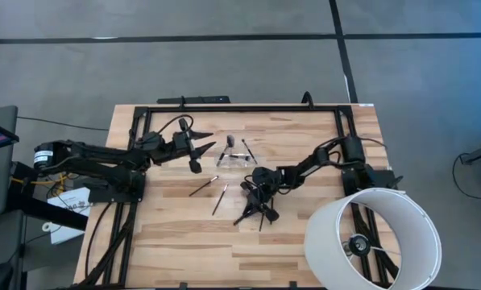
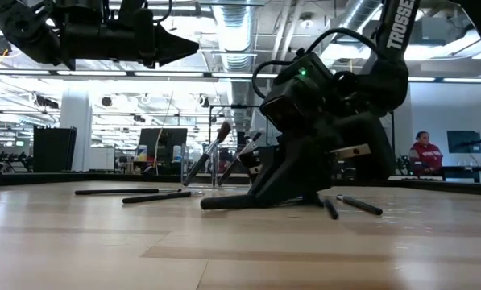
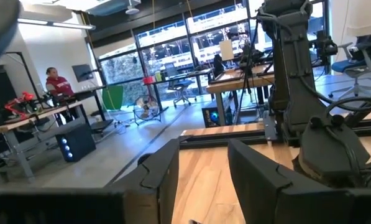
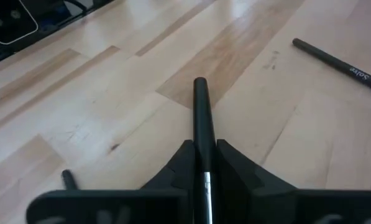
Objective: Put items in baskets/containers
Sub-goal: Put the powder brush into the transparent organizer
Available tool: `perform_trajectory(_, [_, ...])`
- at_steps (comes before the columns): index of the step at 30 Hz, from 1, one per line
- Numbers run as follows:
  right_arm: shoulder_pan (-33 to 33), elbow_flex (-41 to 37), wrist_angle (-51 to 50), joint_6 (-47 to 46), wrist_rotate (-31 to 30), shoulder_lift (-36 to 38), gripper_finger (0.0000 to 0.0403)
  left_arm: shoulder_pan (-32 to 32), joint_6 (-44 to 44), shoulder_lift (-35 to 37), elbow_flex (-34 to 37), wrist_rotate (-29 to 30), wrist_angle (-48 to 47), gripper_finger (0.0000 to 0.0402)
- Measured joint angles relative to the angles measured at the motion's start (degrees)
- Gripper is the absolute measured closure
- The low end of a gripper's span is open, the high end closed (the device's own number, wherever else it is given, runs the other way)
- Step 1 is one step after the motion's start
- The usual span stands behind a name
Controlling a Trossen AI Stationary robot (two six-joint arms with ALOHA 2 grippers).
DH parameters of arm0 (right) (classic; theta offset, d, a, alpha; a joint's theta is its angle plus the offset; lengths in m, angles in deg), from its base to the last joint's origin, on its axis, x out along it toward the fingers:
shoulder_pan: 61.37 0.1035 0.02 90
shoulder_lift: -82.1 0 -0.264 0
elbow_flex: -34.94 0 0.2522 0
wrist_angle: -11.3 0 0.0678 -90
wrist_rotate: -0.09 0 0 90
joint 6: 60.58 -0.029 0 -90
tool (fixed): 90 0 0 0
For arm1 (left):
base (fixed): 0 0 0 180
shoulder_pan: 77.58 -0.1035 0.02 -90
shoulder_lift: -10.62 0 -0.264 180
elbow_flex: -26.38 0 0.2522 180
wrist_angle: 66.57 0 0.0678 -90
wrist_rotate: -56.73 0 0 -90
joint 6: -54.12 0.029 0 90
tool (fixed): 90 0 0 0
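While the right gripper (image 4: 201,163) sits low over the brushes at the table's middle, clenched on one dark brush (image 4: 201,124), it should lift straight up before swinging toward the clear cup (image 1: 234,158), which already holds two brushes. Two loose brushes (image 1: 212,192) lie left of it. The left gripper (image 1: 193,151) hovers parted beside the cup.

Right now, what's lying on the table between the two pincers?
From the high view, two loose brushes lie on the wood between the left pincer and right pincer.
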Motion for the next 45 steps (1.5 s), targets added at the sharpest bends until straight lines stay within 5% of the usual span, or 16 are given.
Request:
perform_trajectory(7, [-0.1,2.6,-13.7,0.9,-6.6,13.9,0.0352,0.0,-3.0,0.0,0.0,0.0,-3.7,0.0266])
perform_trajectory(14, [-0.1,13.7,-48.1,15.6,-38.5,29.6,0.0367,0.0,-3.0,0.0,1.7,0.0,-4.5,0.0266])
perform_trajectory(17, [-0.9,19.7,-61.0,17.9,-51.2,31.1,0.0362,0.0,-3.0,0.0,2.0,0.0,-4.4,0.0266])
perform_trajectory(22, [-3.4,28.7,-78.3,18.3,-63.5,28.6,0.0355,0.0,-3.0,0.0,2.0,0.0,-4.6,0.0266])
perform_trajectory(36, [-4.2,38.9,-89.4,31.7,-65.1,8.9,0.0349,0.0,-4.5,0.0,2.1,0.0,-4.6,0.0266])
perform_trajectory(45, [-2.9,44.7,-91.6,34.6,-63.9,3.3,0.0353,0.0,-5.2,0.0,2.4,0.0,-5.1,0.0266])
